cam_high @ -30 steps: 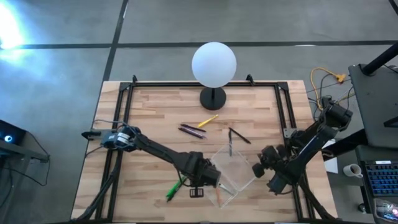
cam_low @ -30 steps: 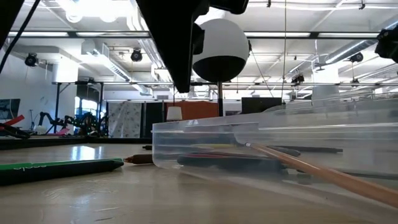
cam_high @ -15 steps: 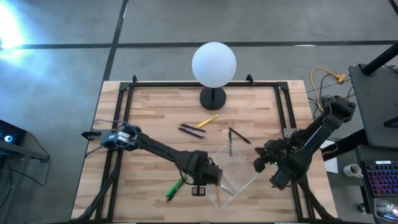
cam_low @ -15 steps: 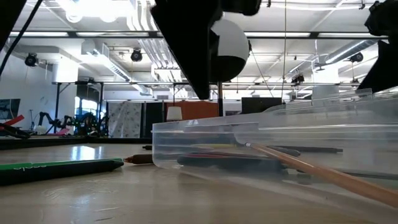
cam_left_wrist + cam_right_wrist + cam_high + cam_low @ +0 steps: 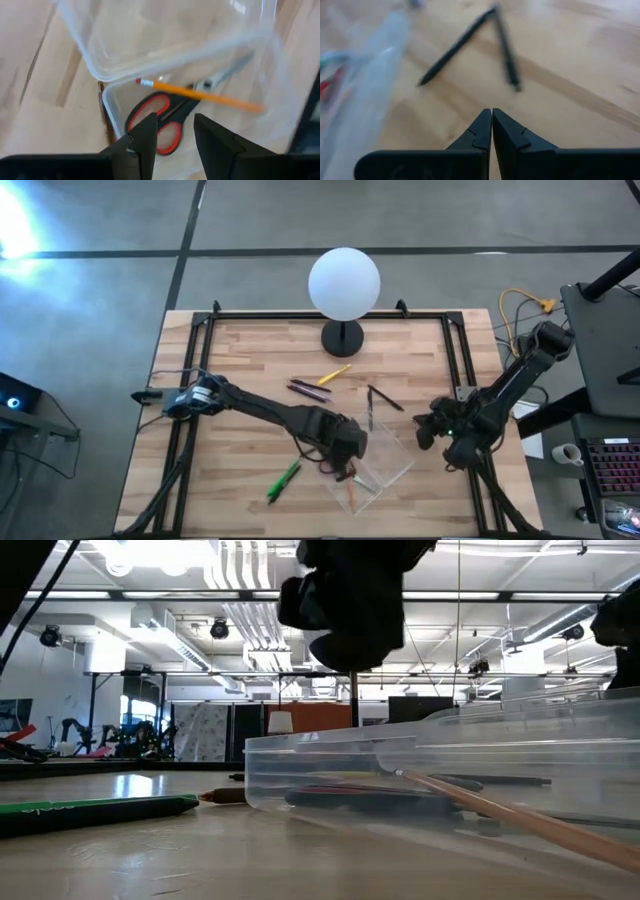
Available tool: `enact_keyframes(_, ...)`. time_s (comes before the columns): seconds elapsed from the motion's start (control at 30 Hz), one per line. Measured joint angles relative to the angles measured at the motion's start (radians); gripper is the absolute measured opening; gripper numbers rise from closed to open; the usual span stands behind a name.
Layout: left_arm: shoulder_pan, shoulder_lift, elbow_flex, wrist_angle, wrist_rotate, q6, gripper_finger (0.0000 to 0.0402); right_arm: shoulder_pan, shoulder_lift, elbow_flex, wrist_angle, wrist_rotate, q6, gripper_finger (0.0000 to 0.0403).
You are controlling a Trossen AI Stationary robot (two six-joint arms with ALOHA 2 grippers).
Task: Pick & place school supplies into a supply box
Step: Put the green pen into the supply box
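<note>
The clear supply box (image 5: pixel 400 452) sits on the table right of centre. In it lie the red-handled scissors (image 5: pixel 182 106) and a yellow pencil (image 5: pixel 200 94) that crosses above their blades. My left gripper (image 5: pixel 172 120) hovers open over the box's left part (image 5: pixel 347 448), above the scissors and touching nothing. My right gripper (image 5: pixel 491 112) is shut and empty, just right of the box (image 5: pixel 425 432). On the table lie a green marker (image 5: pixel 283 480), two dark pens (image 5: pixel 378 402), purplish pens (image 5: pixel 308 390) and a yellow item (image 5: pixel 335 374).
A white globe lamp (image 5: pixel 344 285) on a black base stands at the table's far edge. In the low view the box (image 5: pixel 400 755) fills the right half, with the green marker (image 5: pixel 95 808) to its left. Bare wood lies left of the marker and along the near edge.
My left gripper has moved right, from beside the box's left wall to over the box. The scissors still lie inside the box. My right arm has drawn back a little toward the table's right edge.
</note>
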Motion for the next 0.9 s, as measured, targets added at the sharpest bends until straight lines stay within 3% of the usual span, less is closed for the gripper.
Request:
enact_keyframes(0.17, -0.012, -0.001, 0.014, 0.033, 0.051, -0.346, 0.0113, -0.034, -0.146, -0.071, 0.077, -0.015, -0.220, 0.0009)
enact_keyframes(0.3, -0.042, -0.001, 0.014, 0.139, 0.048, -0.489, 0.0110, -0.083, -0.263, -0.124, 0.073, -0.089, -0.304, 0.0009)
enact_keyframes(0.5, -0.089, 0.017, 0.009, 0.192, -0.015, -0.574, 0.0081, -0.136, -0.391, -0.185, 0.069, -0.203, -0.410, 0.0009)
enact_keyframes(0.8, -0.123, 0.065, 0.008, 0.165, -0.026, -0.582, 0.0037, -0.143, -0.420, -0.194, 0.070, -0.215, -0.438, 0.0009)
enact_keyframes(0.9, -0.122, 0.065, 0.008, 0.102, -0.087, -0.583, 0.0036, -0.143, -0.420, -0.183, 0.065, -0.224, -0.460, 0.0009)
